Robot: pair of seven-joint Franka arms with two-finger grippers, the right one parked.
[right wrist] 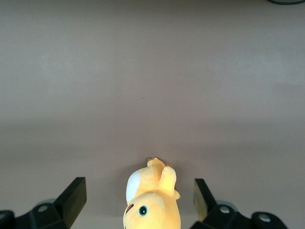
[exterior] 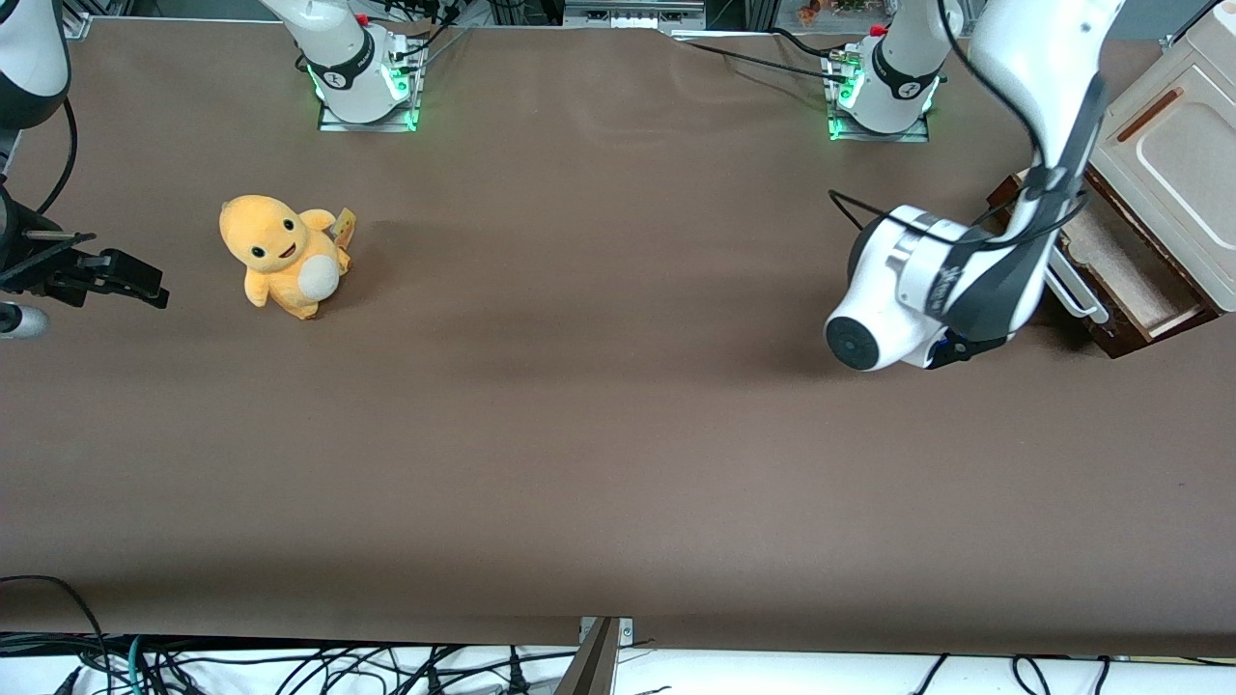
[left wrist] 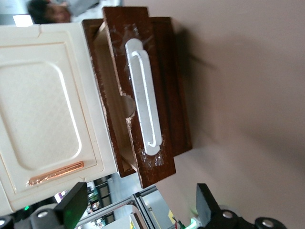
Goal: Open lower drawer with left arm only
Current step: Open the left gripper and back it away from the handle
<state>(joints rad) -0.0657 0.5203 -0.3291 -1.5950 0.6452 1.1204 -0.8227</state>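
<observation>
A brown tabletop (exterior: 579, 434) carries a dark cabinet (exterior: 1173, 145) at its edge toward the working arm's end, the drawer (left wrist: 143, 95) pulled partly out, its pale inside showing nothing in it. The claw (left wrist: 138, 210), fingers (left wrist: 71, 205) apart, hovers in front of the handle (left wrist: 145, 100), touching nothing. A yellow plush (exterior: 280, 253) sits toward the parked arm's end.

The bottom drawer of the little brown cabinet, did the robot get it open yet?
Mostly, yes. The dark-brown lower drawer with the silvery-white bar handle already sticks out of the small wooden cabinet with the cream top, showing its pale wood inside. The left arm's black two-finger hand is open, in front of the handle and not touching it. Nothing is being held; perhaps only backing away is left.
</observation>
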